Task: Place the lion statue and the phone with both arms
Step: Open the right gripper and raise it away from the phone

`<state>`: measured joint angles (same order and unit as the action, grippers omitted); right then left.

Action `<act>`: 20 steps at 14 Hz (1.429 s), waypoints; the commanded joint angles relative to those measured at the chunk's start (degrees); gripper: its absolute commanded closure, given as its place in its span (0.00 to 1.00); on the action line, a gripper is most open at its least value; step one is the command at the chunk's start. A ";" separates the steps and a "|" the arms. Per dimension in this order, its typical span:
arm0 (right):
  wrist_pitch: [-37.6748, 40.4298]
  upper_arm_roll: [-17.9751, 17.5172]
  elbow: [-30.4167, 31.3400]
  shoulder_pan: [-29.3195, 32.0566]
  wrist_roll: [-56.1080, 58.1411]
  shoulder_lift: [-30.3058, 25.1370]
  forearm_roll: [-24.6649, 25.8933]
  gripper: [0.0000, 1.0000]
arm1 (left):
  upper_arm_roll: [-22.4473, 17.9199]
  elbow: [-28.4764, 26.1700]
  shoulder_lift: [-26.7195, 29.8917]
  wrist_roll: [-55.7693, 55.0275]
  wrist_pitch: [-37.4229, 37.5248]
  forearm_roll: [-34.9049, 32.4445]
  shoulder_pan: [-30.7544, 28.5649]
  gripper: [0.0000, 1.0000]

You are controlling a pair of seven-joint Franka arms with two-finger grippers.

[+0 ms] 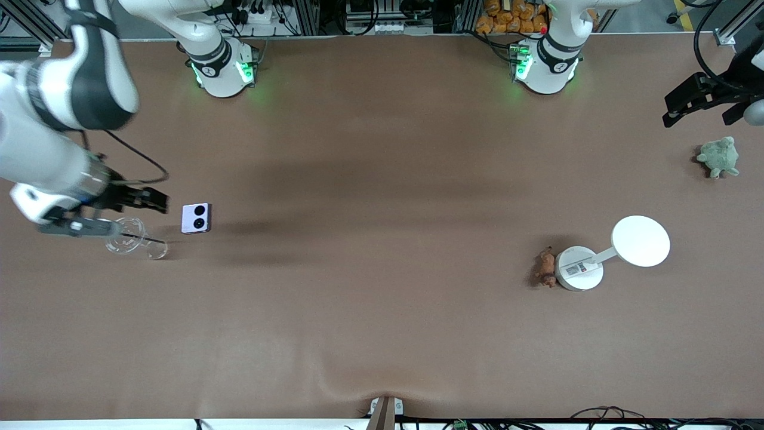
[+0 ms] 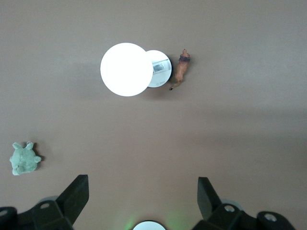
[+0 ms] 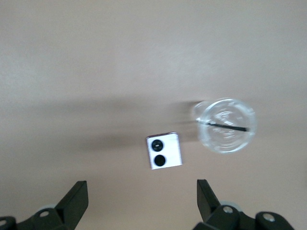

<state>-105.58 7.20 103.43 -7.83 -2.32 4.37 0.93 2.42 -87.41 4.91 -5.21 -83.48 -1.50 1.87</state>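
Both grippers hang apart and empty, my right gripper [image 1: 152,200] by the phone [image 1: 196,218] near a glass flask [image 1: 132,237], my left gripper [image 1: 698,107] well off the lion statue [image 1: 545,267] touching the white lamp [image 1: 603,258], so I risk knocking either neighbour.

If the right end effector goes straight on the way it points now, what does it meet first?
Probably the phone. The right end effector is open, and in its wrist view the phone lies between its fingers' lines, with the glass off to one side. Depth is unclear.
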 commanded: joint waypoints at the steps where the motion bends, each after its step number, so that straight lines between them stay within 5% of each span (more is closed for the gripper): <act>1: 2.73 -2.53 0.73 4.39 2.84 -4.98 -0.32 0.00 | -0.04 0.49 -0.34 0.21 -0.45 -0.25 0.41 0.00; 8: 21.71 -6.14 -15.18 9.41 3.11 -5.95 0.38 0.00 | 0.66 0.58 -1.13 -0.85 -1.42 -0.34 0.68 0.00; 11: 22.61 -7.80 -14.66 10.20 3.11 -9.99 0.56 0.00 | 1.28 0.58 -1.04 -0.33 -1.42 -1.13 0.15 0.00; 20: 22.78 -7.99 -15.18 10.91 2.93 -10.08 0.56 0.00 | 1.71 0.58 -0.25 0.29 -0.63 -1.05 0.24 0.00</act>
<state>-83.10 0.31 88.29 1.87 0.23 -5.12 0.99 3.66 -87.13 3.99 -5.45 -84.72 -1.62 2.10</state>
